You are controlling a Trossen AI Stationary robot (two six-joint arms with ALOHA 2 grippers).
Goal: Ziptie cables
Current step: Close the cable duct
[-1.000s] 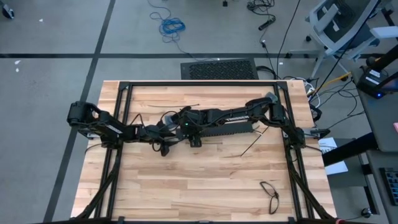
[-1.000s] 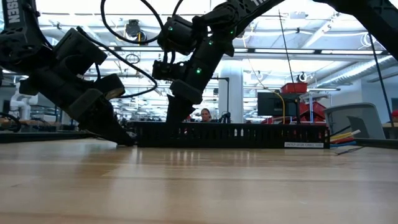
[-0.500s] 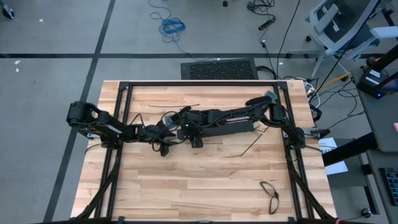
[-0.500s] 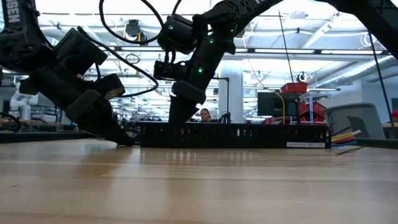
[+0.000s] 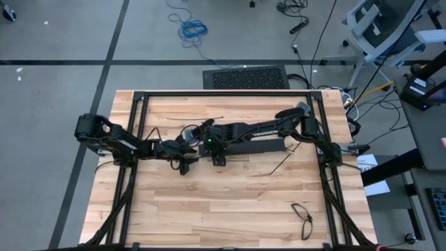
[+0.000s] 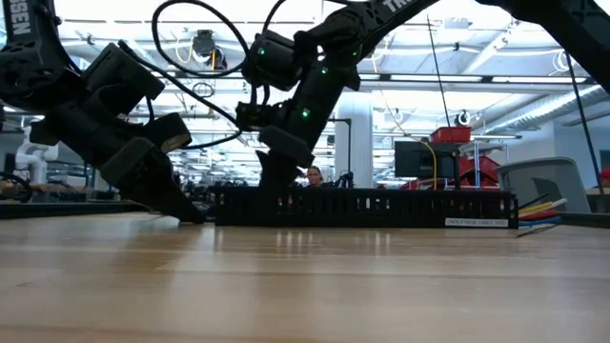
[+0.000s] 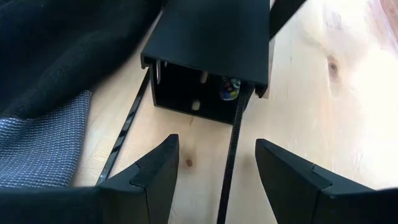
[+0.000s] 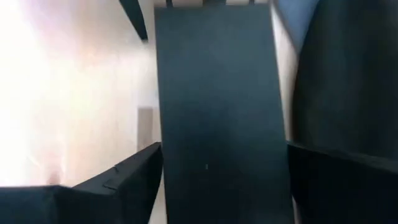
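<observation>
A long black slotted bar (image 5: pixel 247 146) lies across the table's middle. The cables run inside it. Their coloured ends stick out of its right end (image 6: pixel 538 207) and show inside its open left end (image 7: pixel 229 91). My right gripper (image 5: pixel 208 144) is astride the bar's left part, and the bar (image 8: pixel 221 112) fills the right wrist view. My left gripper (image 5: pixel 183 153) rests low at the bar's left end, open. A thin black zip tie (image 7: pixel 229 162) runs from the bar's mouth through the gap between its fingers (image 7: pixel 155 171) without touching them.
Another zip tie (image 7: pixel 123 138) lies beside the bar's mouth, and two more strips (image 5: pixel 281 163) (image 5: pixel 212 120) lie on the wood. A pair of black glasses sits near the front right. A black frame (image 5: pixel 223 93) rims the table. A person (image 6: pixel 313 175) shows far behind.
The slotted bar has slid a little to the right along the table. The right gripper's body has tilted slightly. The left arm has not moved.
</observation>
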